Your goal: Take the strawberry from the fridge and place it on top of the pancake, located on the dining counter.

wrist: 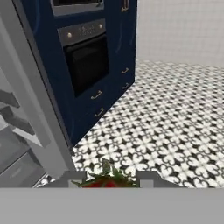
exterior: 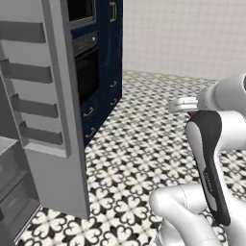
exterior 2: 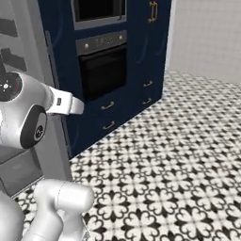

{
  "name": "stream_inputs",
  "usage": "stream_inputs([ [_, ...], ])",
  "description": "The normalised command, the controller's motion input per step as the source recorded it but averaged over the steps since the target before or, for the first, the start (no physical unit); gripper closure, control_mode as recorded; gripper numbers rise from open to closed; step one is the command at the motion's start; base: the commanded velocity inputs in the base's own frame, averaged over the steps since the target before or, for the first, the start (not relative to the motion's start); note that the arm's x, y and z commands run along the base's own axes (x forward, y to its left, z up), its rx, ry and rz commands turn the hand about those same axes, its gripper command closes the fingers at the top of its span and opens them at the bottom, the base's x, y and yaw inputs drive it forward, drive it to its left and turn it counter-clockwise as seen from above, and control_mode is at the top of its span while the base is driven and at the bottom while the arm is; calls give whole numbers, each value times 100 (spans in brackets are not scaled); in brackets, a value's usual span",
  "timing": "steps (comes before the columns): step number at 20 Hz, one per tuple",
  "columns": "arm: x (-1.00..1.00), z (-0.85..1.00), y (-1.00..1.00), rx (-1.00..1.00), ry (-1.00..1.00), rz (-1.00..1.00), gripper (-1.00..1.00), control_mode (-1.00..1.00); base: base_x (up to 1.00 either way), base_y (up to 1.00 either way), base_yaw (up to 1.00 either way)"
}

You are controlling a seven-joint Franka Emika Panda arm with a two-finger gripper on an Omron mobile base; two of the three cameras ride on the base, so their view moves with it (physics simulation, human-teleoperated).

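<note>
The strawberry [wrist: 106, 180] is held between the two fingers of the end effector [wrist: 107, 177], its green leafy top and red flesh being seen at the bottom of the hand view; a hint of red is also seen at the end effector [exterior: 192, 113] in the left base view. The first part of the task is therefore judged done: the berry is out of the fridge [exterior: 53, 125], whose door stands open just left of the end effector, with grey shelves on its inner side. Beyond the fridge, a navy cabinet [wrist: 94, 57] with a dark oven [wrist: 86, 61] is faced, and a patterned tile floor [wrist: 166, 118] is spread to its right. The carry to the pancake and the placing on it are judged still to be done.
</note>
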Motion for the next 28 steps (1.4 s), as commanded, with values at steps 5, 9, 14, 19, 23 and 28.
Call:
stream_inputs([
  [5,0,0,0,0,0,0,100,100,-16,-15,-83],
  [9,0,0,0,0,0,0,100,100,-7,-9,-81],
  [14,0,0,0,0,0,0,100,100,0,-6,-79],
  [19,0,0,0,0,0,0,100,100,16,0,-72],
  [23,0,0,0,0,0,0,100,100,95,68,-45],
  [28,0,0,0,0,0,0,100,100,100,100,-29],
])
